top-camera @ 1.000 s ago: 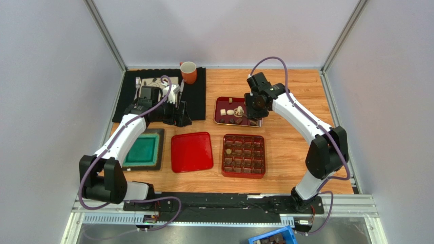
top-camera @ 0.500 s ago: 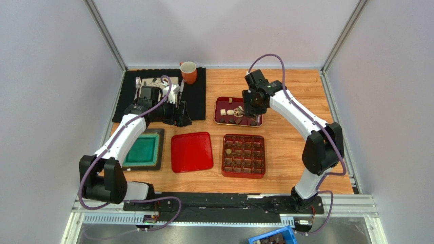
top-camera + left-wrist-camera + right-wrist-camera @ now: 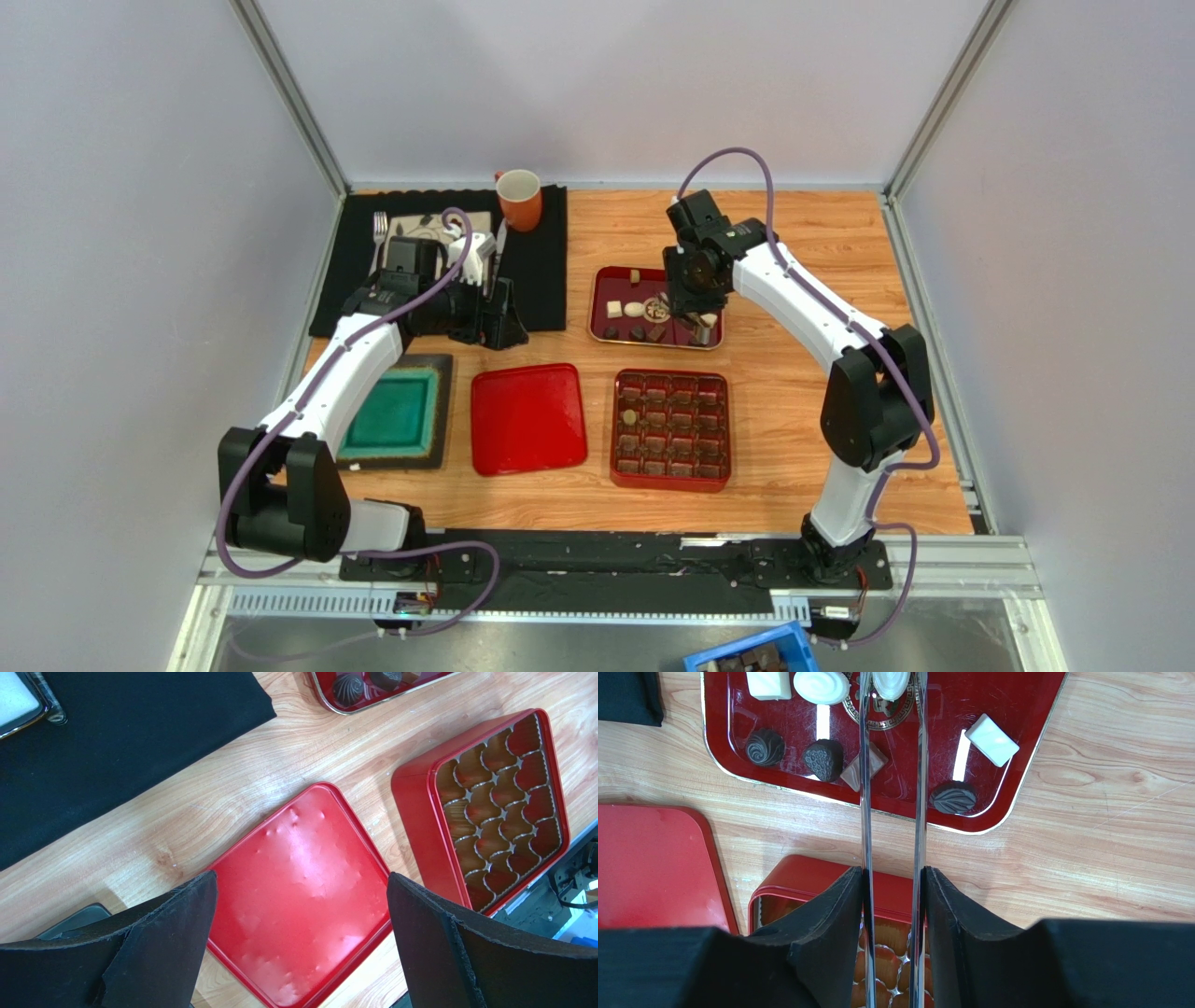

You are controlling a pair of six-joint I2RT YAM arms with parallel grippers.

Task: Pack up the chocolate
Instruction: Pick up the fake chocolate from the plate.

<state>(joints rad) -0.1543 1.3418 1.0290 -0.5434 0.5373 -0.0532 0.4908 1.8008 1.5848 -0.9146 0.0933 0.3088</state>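
Observation:
Several small chocolates lie on a dark red tray (image 3: pixel 1018 763): a white bar (image 3: pixel 768 682), a white swirl (image 3: pixel 821 686), a white square (image 3: pixel 990 739), and dark pieces such as a round one (image 3: pixel 765 747) and an oval one (image 3: pixel 953 799). My right gripper (image 3: pixel 892 875) is shut on metal tongs (image 3: pixel 864 812). The tong blades reach over the tray and flank a white oval chocolate (image 3: pixel 891 682) at the top edge; I cannot tell whether they grip it. The red compartment box (image 3: pixel 671 429) holds one piece. My left gripper (image 3: pixel 302 896) is open and empty above the red lid (image 3: pixel 302 882).
An orange mug (image 3: pixel 519 198) stands at the back on a black mat (image 3: pixel 540 266). A green-lined tray (image 3: pixel 390 412) lies left of the red lid (image 3: pixel 528 417). The compartment box also shows in the left wrist view (image 3: pixel 491 805).
My right arm has swung left and further over the dark red tray, carrying the tongs. The left arm has not moved.

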